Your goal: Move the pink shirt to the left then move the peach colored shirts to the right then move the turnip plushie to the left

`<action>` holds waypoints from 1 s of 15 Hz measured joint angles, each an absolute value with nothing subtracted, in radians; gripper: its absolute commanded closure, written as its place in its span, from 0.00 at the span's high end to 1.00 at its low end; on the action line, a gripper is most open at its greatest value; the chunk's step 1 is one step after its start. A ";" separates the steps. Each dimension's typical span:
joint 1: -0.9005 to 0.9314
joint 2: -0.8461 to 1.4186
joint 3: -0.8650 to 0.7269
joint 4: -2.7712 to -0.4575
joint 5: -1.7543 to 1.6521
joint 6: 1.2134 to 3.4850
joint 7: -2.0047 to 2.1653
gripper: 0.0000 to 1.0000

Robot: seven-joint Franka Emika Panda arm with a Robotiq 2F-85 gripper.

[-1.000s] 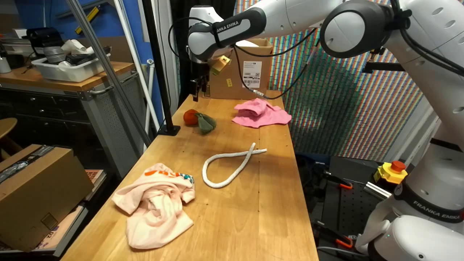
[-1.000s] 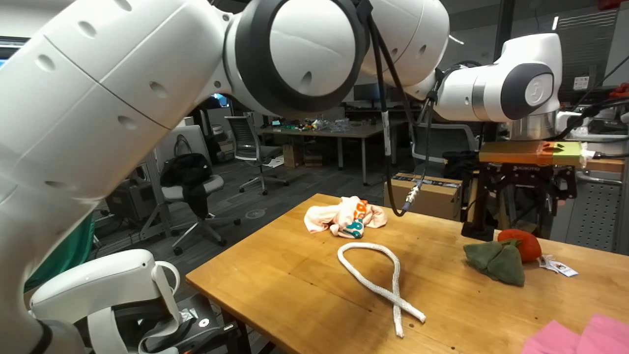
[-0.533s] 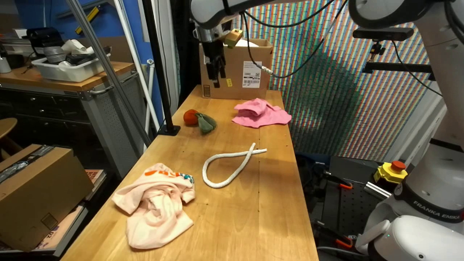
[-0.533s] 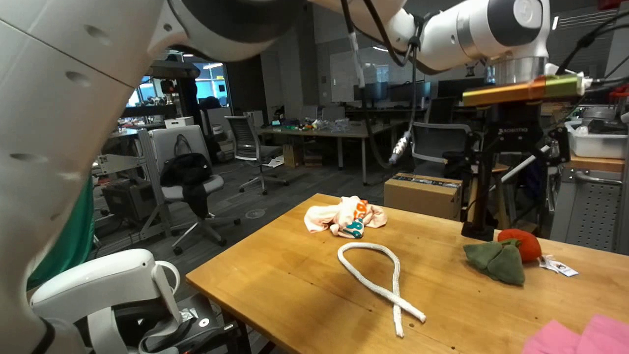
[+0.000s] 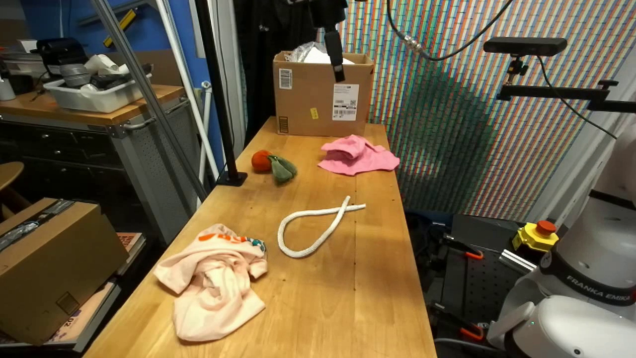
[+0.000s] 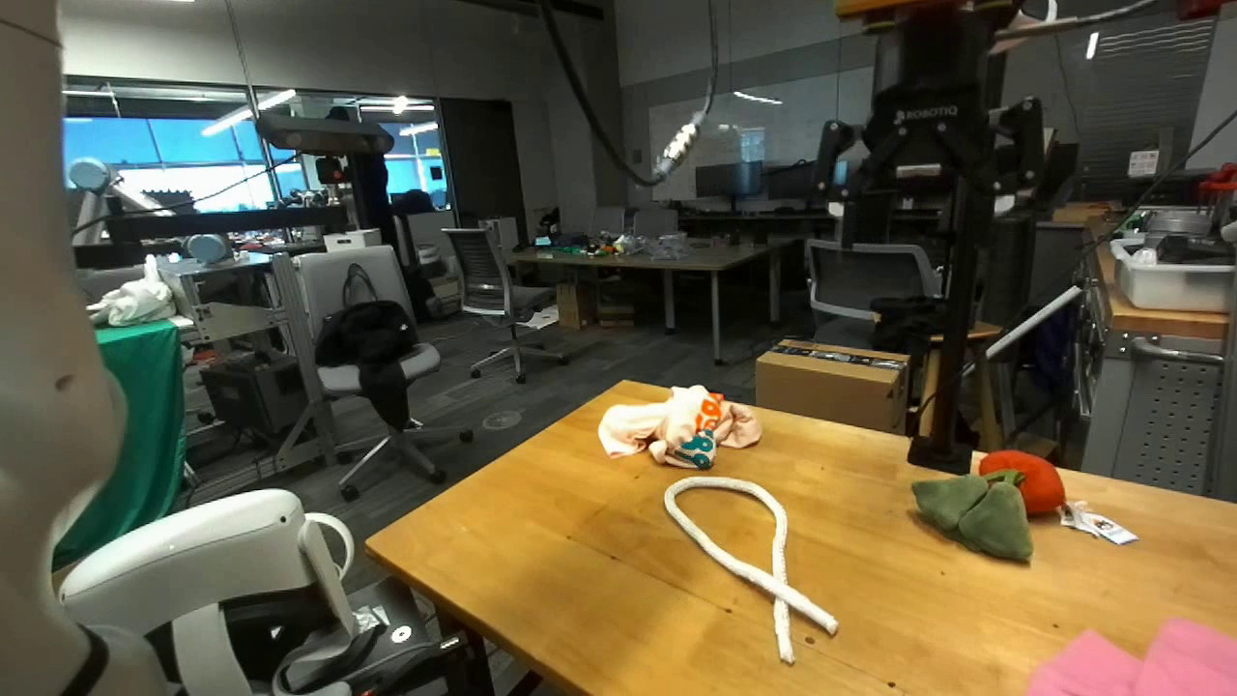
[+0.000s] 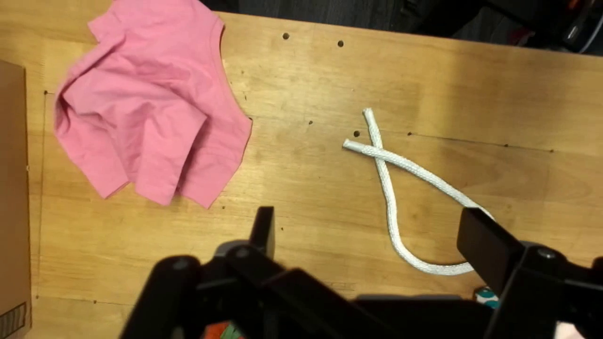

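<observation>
Pink shirt [image 5: 357, 156] lies on wooden table [image 5: 318, 293], chairs [image 6: 480, 271] beyond

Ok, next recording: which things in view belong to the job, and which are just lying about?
For the job:
pink shirt
peach shirt, just one bundle showing
turnip plushie, red-orange and green

Just lying about:
rope, crossed near its ends
labelled box, on the table
taped box, off the table
bin, also off it

The arm [image 5: 594, 248] reads "FRANKA EMIKA", the tool [image 6: 935, 244] "ROBOTIQ".
</observation>
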State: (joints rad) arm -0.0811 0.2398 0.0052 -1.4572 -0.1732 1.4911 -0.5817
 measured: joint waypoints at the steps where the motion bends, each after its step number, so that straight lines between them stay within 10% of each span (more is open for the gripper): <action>1: -0.082 0.187 0.005 -1.504 -0.169 1.505 -0.596 1.00; 15: -0.069 -0.451 -0.069 -2.231 -0.034 2.115 -0.451 1.00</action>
